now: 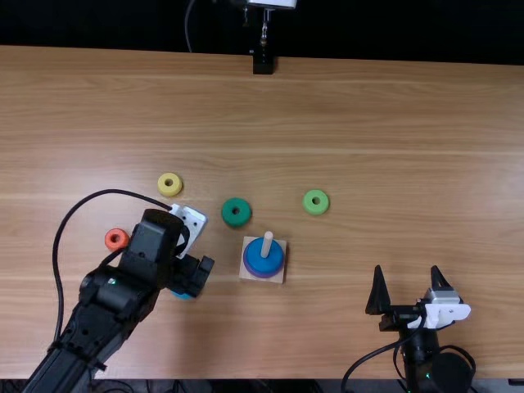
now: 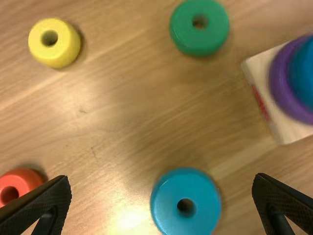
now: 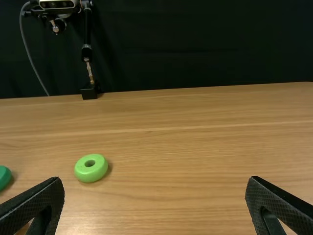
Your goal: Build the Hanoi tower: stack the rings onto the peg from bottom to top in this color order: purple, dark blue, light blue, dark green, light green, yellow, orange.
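Left of the peg (image 1: 267, 243), the light blue ring (image 2: 186, 188) lies beneath the spread left gripper (image 2: 161, 180) — best to centre over it, descend straight, then pinch squarely and lift level. Right of the peg, the right gripper (image 1: 407, 270) is spread too.

Readable text: none; no letters, numbers or signs can be made out.
Wooden base (image 2: 261, 72): bears a red marking (image 2: 260, 103) on its side face, seen in the left wrist view. The marking runs lengthwise along that face, near the base's lower edge, and is too blurred to read. Whether it is lettering or a symbol cannot be told.
White plate (image 1: 193, 223): on the left arm; its small dark marks are too small to tell as print or holes.
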Robot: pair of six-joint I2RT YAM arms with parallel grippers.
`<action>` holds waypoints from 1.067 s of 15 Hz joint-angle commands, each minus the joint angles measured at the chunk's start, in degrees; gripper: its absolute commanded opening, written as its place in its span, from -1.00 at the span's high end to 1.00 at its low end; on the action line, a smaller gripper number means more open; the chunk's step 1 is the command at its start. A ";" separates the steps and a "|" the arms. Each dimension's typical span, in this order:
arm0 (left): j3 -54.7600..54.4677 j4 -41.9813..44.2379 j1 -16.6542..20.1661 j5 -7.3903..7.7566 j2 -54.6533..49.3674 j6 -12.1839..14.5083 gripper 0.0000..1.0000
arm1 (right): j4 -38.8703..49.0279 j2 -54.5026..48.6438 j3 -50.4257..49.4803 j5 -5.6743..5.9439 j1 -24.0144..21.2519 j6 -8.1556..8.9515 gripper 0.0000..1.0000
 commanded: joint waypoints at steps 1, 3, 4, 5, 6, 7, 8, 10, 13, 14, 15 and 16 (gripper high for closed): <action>1.38 0.13 -0.18 -1.28 1.85 2.12 -1.00 | 0.24 -0.62 -0.29 -0.12 -0.24 0.03 -1.00; 1.38 0.02 -0.18 -1.70 5.01 1.70 -1.00 | 0.24 -0.62 -0.29 -0.12 -0.24 0.03 -1.00; 1.38 -0.09 -0.27 -1.49 6.68 1.70 -1.00 | 0.24 -0.62 -0.29 -0.12 -0.24 0.03 -1.00; 1.46 -0.19 -0.27 -1.70 8.17 1.70 -1.00 | 0.24 -0.62 -0.29 -0.12 -0.24 0.03 -1.00; 1.46 -0.72 -0.18 -1.28 9.49 1.70 -1.00 | 0.24 -0.62 -0.29 -0.12 -0.24 0.03 -1.00; 1.46 -1.77 -0.18 -1.28 10.46 1.70 -1.00 | 0.24 -0.62 -0.29 -0.12 -0.24 0.03 -1.00; 1.46 -2.72 -0.36 -1.38 10.90 1.70 -1.00 | 0.24 -0.62 -0.29 -0.12 -0.24 0.03 -1.00; 1.38 -3.25 -1.32 -1.28 11.43 1.70 -1.00 | 0.24 -0.62 -0.29 -0.12 -0.24 0.03 -1.00; 1.38 -3.14 -1.67 -1.07 12.48 1.59 -1.00 | 0.24 -0.62 -0.29 -0.02 -0.24 0.03 -1.00; 1.38 -3.25 -2.38 -1.17 12.48 1.59 -1.00 | 0.24 -0.62 -0.29 -0.02 -0.24 0.03 -1.00; 1.29 -3.36 -2.90 -1.07 12.48 1.49 -1.00 | 0.24 -0.62 -0.29 -0.02 -0.24 0.03 -1.00; 1.29 -3.36 -3.26 -1.07 12.48 1.49 -1.00 | 0.24 -0.62 -0.29 -0.12 -0.24 0.03 -1.00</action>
